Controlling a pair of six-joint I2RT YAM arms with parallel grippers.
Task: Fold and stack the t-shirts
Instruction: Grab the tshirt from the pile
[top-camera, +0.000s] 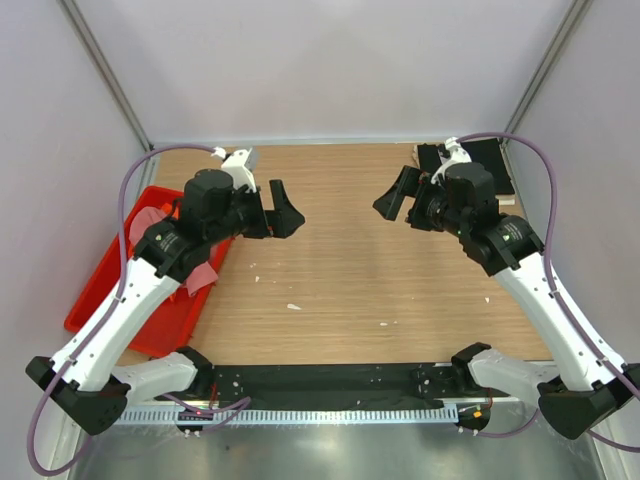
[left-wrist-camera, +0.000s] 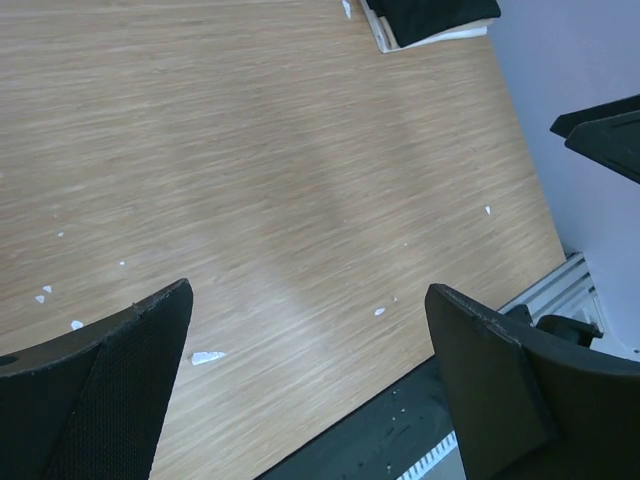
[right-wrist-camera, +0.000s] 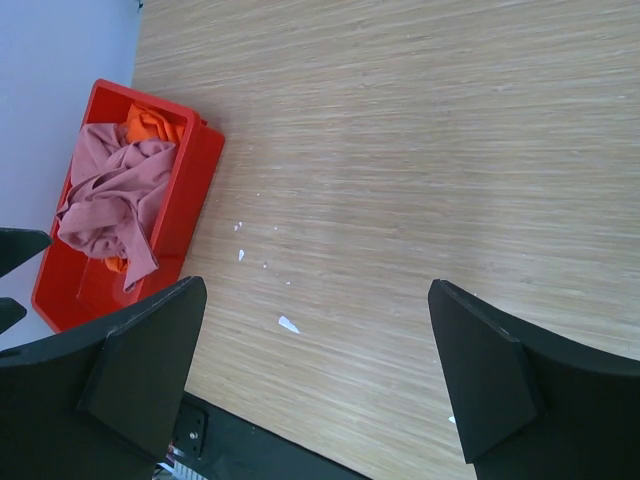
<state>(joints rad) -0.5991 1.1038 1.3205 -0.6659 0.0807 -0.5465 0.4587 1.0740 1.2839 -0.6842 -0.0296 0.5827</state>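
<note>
- Rose shirt (right-wrist-camera: 112, 195) — crumpled in the red tray (right-wrist-camera: 197, 165). It is heaped over most of the tray, with one end trailing toward a short side.
- Orange shirt (right-wrist-camera: 150, 125) — in the same tray, mostly under the rose one and showing at both ends of it.
- Black shirt (top-camera: 488, 158) — folded flat at the far right corner of the table (top-camera: 340, 260), well apart from the tray. It lies on something flat and white (left-wrist-camera: 440, 38) whose edge sticks out beneath it; what that is cannot be told.
- The tray sits at the table's left edge, askew to it. In the top view the left arm crosses over it and hides part of both shirts.
- Left gripper (left-wrist-camera: 308, 300): held above bare wood just right of the tray, its jaws spread wide with nothing between them.
- Right gripper (right-wrist-camera: 318, 290): held above bare wood near the black shirt, its jaws also spread wide and empty.
- The two grippers face each other across the middle of the table, well apart, and neither touches any cloth.
- Small white scraps (top-camera: 293, 306) lie scattered on the wood between the tray and the table's middle.
</note>
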